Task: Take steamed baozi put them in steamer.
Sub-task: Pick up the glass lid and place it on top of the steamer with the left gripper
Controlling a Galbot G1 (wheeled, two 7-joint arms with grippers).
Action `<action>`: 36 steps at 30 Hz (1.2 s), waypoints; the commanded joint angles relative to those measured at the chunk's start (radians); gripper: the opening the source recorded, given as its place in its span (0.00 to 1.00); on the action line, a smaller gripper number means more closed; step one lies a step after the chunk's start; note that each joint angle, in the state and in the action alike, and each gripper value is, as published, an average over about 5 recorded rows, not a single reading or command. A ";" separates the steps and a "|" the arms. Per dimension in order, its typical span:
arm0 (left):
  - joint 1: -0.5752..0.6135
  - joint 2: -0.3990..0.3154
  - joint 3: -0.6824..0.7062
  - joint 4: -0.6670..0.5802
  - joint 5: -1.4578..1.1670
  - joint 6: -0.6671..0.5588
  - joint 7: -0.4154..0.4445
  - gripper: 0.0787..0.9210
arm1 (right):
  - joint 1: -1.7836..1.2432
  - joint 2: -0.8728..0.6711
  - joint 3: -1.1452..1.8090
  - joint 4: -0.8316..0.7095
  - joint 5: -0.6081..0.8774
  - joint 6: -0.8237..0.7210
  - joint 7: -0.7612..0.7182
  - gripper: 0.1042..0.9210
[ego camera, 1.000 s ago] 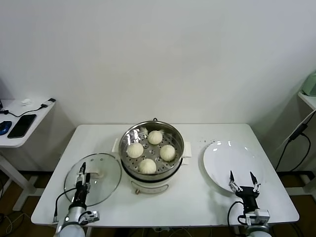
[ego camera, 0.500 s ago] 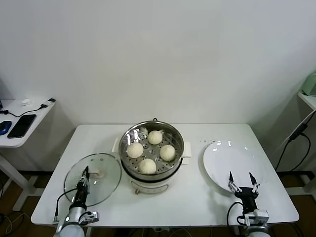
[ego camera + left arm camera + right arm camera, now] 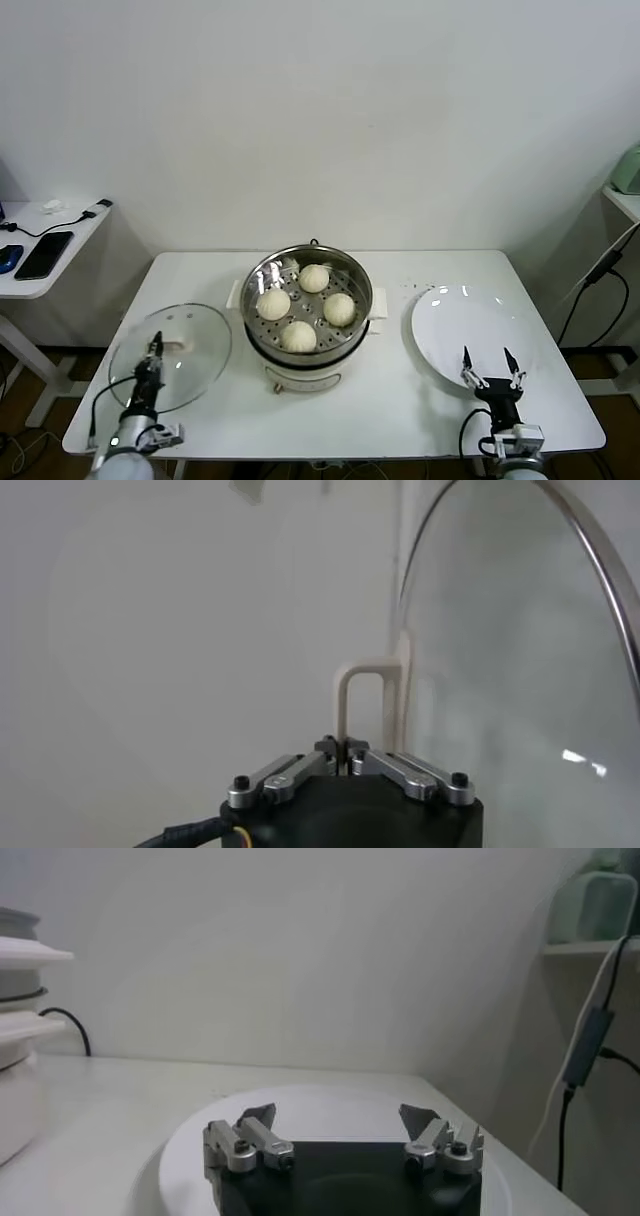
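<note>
A: Where are the buns?

B: All 4 buns (image 3: 314, 278) sit on the perforated tray inside the steamer (image 3: 308, 345), which stands in the middle of the worktop (image 3: 400, 400). None are left on the white plate (image 3: 470, 325) to its right, so I judge the loading done.

A: Then why is the left gripper (image 3: 155, 352) over the glass lid (image 3: 195, 335)?

B: The lid is held by the left gripper just left of the steamer, off the pot so the buns could go in. The left gripper is at the lid's middle, by its white handle (image 3: 365, 695). In the left wrist view its fingers are drawn together, tips nearly meeting, right at the foot of that handle. They actually pinch it; the handle sits between them.

A: And the right gripper (image 3: 488, 368)?

B: It hangs at the near rim of the plate, fingers spread wide and holding nothing. With the plate bare, it has nothing to pick, so it looks parked.

A: What would be sensible next?

B: Probably covering the steamer. The lid is smooth glass with a metal rim (image 3: 600, 570), so the handle is the only secure hold.
</note>
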 commanded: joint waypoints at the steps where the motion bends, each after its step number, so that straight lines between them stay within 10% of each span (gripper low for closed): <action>1: 0.072 0.056 -0.040 -0.202 -0.144 0.046 0.084 0.06 | -0.002 0.000 -0.004 0.024 -0.030 -0.035 0.011 0.88; 16: 0.026 0.099 0.037 -0.681 -0.023 0.424 0.425 0.06 | -0.012 -0.017 -0.007 0.023 -0.068 -0.053 0.034 0.88; 36: -0.359 -0.158 0.741 -0.491 0.373 0.651 0.636 0.06 | -0.060 -0.033 0.018 0.012 -0.007 0.028 0.035 0.88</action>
